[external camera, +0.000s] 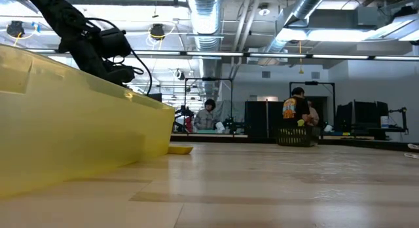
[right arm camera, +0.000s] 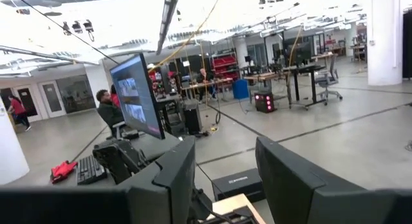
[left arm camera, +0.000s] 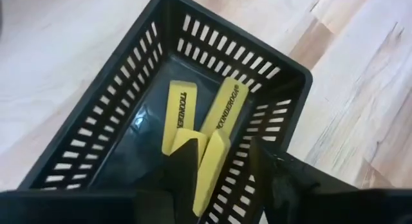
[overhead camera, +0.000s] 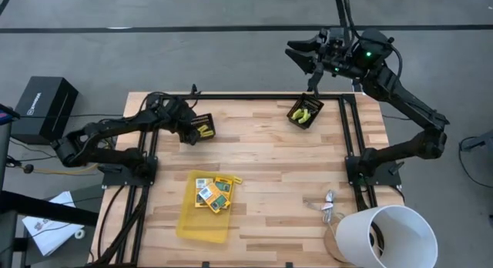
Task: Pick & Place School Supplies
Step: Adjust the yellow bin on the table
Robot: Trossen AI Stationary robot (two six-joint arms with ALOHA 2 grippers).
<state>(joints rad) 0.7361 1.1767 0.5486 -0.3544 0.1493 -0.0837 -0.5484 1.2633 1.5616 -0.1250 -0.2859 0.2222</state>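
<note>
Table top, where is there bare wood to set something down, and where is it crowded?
Bare wood runs down the middle, between the yellow tray and the white bucket, and along the far edge between the two black baskets. Crowded: the left claw over the left basket with its yellow sticks, and the near right corner.

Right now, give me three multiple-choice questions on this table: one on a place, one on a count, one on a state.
1. The left gripper is over: A the yellow tray; B the basket of yellow sticks; C the white bucket.
2. Black baskets on the table: A one; B two; C four.
3. The right gripper is: A shut on scissors; B shut on a box; C open and empty.
Answers: B, its wrist view looks into that basket; B, a second basket sits near the far edge; C, its fingers stand apart with nothing between.
</note>
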